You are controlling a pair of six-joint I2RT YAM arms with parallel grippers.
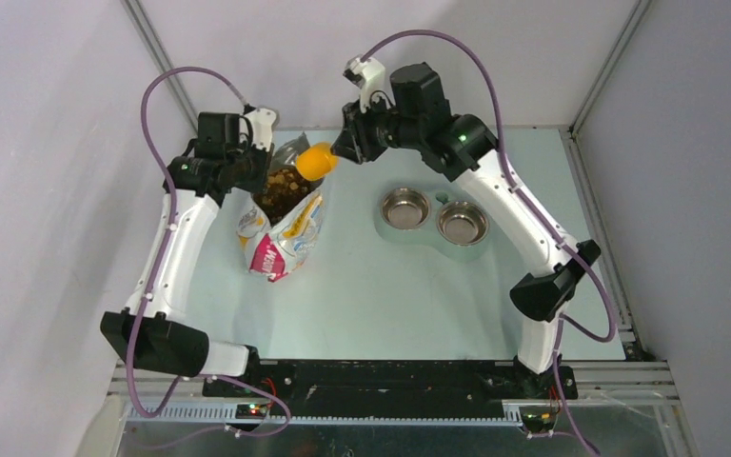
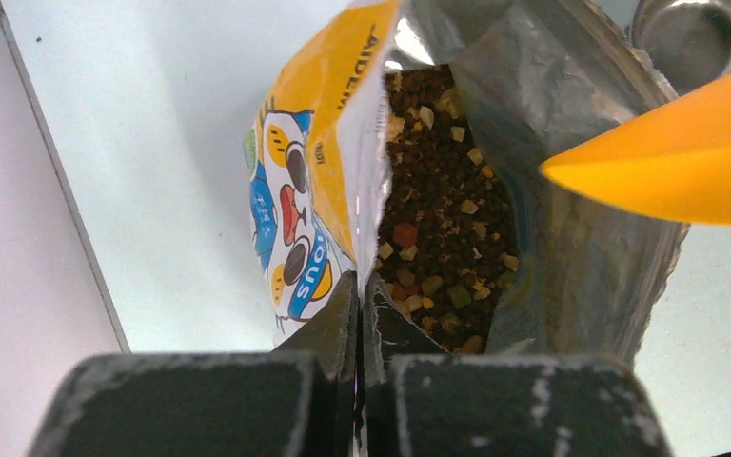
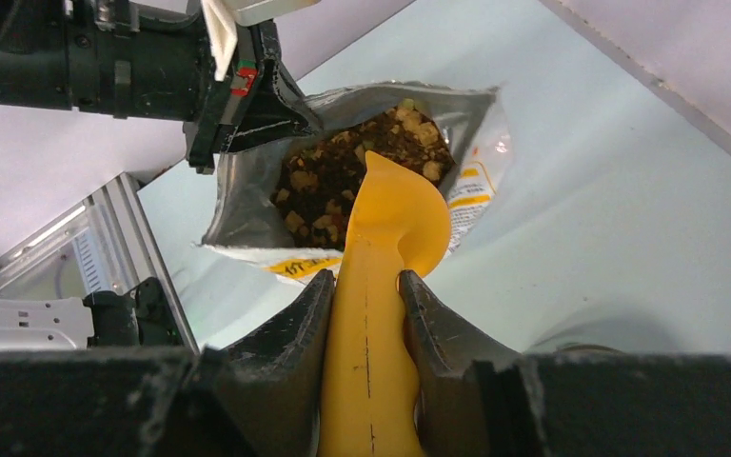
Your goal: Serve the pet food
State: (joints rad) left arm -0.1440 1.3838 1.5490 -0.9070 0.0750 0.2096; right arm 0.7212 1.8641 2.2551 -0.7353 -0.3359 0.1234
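Left wrist view: left fingers (image 2: 338,319) pinch the foil bag (image 2: 309,162) by its rim. Loose, light pet food (image 2: 443,205) lies inside and would likely scatter, so it wants scooping, not pinching. Opposite, the right fingers (image 3: 290,328) clamp the yellow scoop (image 3: 381,248) by its handle.

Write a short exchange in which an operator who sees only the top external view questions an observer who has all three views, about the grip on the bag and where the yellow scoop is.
Operator: From above I can't make out the fingers. Has the left gripper caught the bag?
Observer: Yes. The left wrist view shows it shut on the bag's rim, pinching the foil edge.
Operator: Is the scoop in the pet food yet?
Observer: It seems not. In that same view its tip hangs at the bag's open mouth, not dug into the pieces.
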